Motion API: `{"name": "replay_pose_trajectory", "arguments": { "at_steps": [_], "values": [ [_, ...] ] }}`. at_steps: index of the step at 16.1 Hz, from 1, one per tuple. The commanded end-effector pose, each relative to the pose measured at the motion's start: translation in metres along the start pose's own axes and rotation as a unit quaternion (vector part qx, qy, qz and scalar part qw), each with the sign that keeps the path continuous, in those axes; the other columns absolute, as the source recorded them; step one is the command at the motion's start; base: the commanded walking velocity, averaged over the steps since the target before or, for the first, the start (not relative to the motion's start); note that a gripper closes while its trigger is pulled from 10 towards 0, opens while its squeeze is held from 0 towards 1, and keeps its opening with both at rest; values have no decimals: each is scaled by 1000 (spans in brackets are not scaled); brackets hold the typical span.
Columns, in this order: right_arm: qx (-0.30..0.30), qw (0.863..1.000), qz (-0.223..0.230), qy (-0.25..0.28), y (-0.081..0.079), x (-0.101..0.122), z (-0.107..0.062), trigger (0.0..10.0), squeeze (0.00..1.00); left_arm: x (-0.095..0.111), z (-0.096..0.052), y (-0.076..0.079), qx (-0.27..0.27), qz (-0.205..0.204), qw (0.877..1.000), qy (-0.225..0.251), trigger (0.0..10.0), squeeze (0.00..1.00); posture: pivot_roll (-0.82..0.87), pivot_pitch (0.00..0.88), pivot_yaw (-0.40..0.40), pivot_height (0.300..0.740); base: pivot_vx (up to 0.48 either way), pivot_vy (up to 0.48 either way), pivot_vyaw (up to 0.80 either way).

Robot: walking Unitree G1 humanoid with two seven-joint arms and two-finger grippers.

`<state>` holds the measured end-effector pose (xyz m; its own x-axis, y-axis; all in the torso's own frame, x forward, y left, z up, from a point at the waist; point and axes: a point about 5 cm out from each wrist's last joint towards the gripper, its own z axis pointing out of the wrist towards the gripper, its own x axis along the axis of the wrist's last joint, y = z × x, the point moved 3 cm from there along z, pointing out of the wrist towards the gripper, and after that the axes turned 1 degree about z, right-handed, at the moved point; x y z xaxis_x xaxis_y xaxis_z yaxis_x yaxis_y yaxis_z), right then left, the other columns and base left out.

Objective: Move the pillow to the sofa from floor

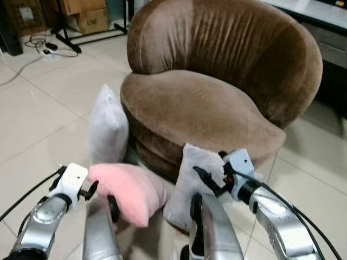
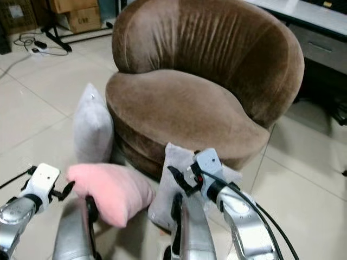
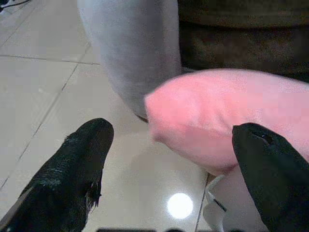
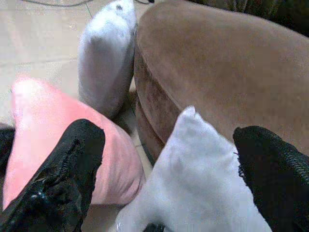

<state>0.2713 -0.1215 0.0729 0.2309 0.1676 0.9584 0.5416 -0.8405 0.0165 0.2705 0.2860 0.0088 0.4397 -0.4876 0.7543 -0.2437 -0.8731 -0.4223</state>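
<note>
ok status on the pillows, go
Left hand open at the pink pillow, no grip yet. Right hand open over the near grey pillow. Pillows on the floor against the brown sofa, seat free; second grey pillow leaning beside.

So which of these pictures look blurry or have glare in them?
Left wrist view: the black fingers and the pink pillow are soft and out of focus, and a round light glare sits on the floor tile. Right wrist view: the fingers are blurred, the sofa fairly clear. Both eye views: evenly lit, reasonably sharp.
</note>
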Motion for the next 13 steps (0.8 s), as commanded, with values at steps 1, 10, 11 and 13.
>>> {"name": "replay_pose_trajectory", "arguments": {
  "at_steps": [1,10,11,13],
  "values": [
    [-16,1000,-1,0,8,4,-3,10000,0,5,2,0,-4,18,1000,9,10000,0,-35,0,-139,432,0,0,0],
    [-19,999,-34,6,17,17,-11,10000,0,-10,5,-47,123,-235,964,1,10000,1000,-72,0,-162,422,0,0,0],
    [-19,999,-41,7,18,19,-12,10000,0,-12,4,-52,137,-258,956,0,10000,525,-80,0,-167,422,0,0,0],
    [-18,998,-55,9,21,24,-16,10000,0,-16,3,-60,152,-302,941,0,10000,0,-95,0,-181,422,0,0,0]
  ]
}}
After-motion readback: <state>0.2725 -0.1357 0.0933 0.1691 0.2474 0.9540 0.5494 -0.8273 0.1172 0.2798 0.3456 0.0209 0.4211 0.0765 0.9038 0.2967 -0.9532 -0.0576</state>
